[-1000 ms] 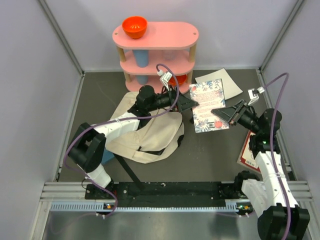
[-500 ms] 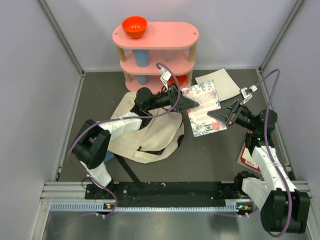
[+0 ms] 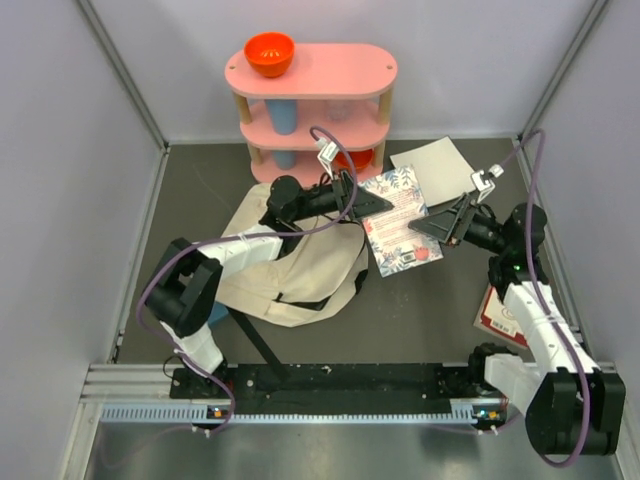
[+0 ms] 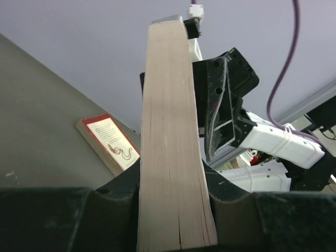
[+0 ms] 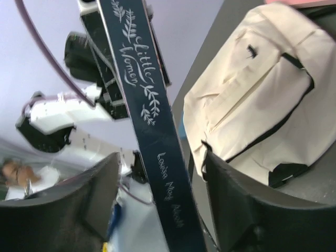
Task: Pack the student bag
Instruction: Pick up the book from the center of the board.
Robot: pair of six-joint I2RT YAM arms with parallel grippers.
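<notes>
A floral-covered book (image 3: 400,222) hangs above the table between both grippers, just right of the cream student bag (image 3: 290,272). My left gripper (image 3: 374,205) is shut on the book's left edge; in the left wrist view the page edge (image 4: 170,131) fills the gap between the jaws. My right gripper (image 3: 428,227) stands open around the opposite edge. In the right wrist view the dark spine (image 5: 147,105), reading "Little Women", runs between the fingers (image 5: 100,194) with space on both sides. The student bag (image 5: 257,89) lies slumped behind it.
A pink three-tier shelf (image 3: 310,100) stands at the back with an orange bowl (image 3: 269,53) on top and a blue cup (image 3: 283,118) inside. A flat white sheet (image 3: 440,165) lies back right. A red-edged book (image 3: 500,312) lies by the right arm.
The book has shifted left toward the bag. My left gripper has closed onto it, and my right gripper has opened off it.
</notes>
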